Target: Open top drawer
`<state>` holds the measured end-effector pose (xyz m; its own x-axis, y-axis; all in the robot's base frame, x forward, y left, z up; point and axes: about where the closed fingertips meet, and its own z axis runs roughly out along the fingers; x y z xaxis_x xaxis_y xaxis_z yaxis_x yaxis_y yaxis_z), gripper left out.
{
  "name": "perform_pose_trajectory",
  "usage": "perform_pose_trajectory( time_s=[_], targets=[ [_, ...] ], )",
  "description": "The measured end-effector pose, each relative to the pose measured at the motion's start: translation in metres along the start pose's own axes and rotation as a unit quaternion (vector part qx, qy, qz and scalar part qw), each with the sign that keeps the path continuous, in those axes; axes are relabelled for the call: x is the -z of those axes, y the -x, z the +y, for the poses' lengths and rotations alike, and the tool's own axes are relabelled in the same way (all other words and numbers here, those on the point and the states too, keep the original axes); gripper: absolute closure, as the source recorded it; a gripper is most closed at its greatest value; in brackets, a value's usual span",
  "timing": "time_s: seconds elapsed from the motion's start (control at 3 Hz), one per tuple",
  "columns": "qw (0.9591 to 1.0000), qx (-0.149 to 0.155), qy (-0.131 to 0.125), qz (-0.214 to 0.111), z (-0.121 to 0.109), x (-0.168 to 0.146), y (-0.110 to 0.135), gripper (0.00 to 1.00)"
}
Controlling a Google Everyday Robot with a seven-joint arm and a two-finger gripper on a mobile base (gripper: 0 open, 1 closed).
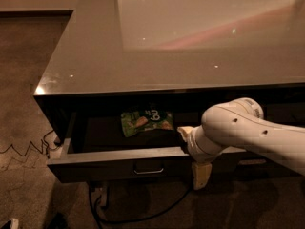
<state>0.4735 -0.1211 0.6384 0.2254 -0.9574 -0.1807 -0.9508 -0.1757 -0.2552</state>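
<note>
Top drawer stands partly out beneath the bench, long axis left-right; claw apparently sits over its front lip, right of the pull; it is open, holding nothing

The wide dark grey top drawer stands pulled out below the front edge of the glossy grey worktop. A crumpled green snack bag lies in it, towards the back and near the middle. The small rectangular metal pull sits mid-front. The cream two-finger claw is at the drawer's front edge, right of the pull. A thin black cable lies on the floor to the left.
</note>
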Motion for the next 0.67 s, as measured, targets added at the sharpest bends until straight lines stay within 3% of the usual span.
perform_pose_trajectory(
  time_s=[0.67],
  targets=[
    [0.9994,-0.019,-0.027,0.013,0.027,0.025,-0.010,0.00]
  ],
)
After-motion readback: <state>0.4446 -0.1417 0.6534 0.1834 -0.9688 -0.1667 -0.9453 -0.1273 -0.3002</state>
